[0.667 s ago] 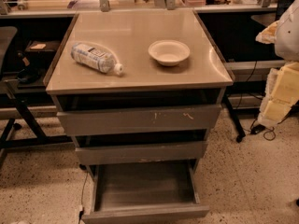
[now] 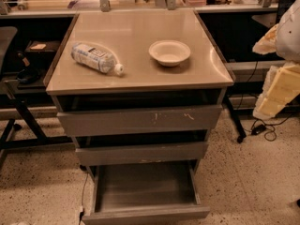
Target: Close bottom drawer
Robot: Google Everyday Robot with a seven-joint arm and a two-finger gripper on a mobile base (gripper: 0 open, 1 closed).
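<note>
Grey metal fills most of the scene, so we take the cabinet [image 2: 140, 76] as our landmark. Left of it stands a dark chair frame [image 2: 14, 102], clear of the drawers. On the left half of the cabinet top lies a plastic bottle [image 2: 96, 58] on its side, cap pointing right.

Below the top, at the cabinet's middle, are three drawers. The top drawer [image 2: 140, 120], marked with orange scratches, and the middle drawer [image 2: 140, 153] each stand slightly out. The bottom drawer [image 2: 145, 187] is pulled far out from the cabinet's foot, its shallow tray open to view and its low front panel nearest to us.

On the right half of the cabinet top sits a pale bowl [image 2: 169, 52], upright and apart from the bottle.

Right of the cabinet, above the height of the cabinet top, hangs the pale, blocky end of the arm, which we take to be the gripper [image 2: 276, 90]. It is well apart from the bottom drawer, and we cannot tell whether it is spread or pressed together. A cable [image 2: 262, 130] trails on the floor beneath it.

Against the view a moment ago, almost nothing has changed: the drawer is just as far out and the arm stays off to the right. We judge the closing has not begun; the gripper must first come down and across to the front panel.
</note>
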